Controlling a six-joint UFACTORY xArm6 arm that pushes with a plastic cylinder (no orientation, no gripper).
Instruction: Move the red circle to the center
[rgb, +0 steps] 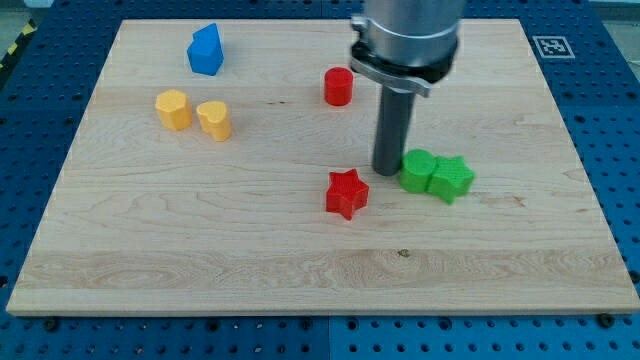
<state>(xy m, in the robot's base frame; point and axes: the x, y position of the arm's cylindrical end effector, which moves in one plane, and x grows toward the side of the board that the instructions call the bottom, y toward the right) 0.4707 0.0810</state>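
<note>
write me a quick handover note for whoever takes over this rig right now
No claw on this arm: my tip is down on the board, right beside the two green blocks, on their left, just up-right of the red star.
The red circle sits toward the view's top, up and left of my tip, well apart from it.
Done: nothing visible yet; the circle is above the board's centre.
Left: bring my tip above the circle and push it down toward the centre, avoiding the red star.
</note>
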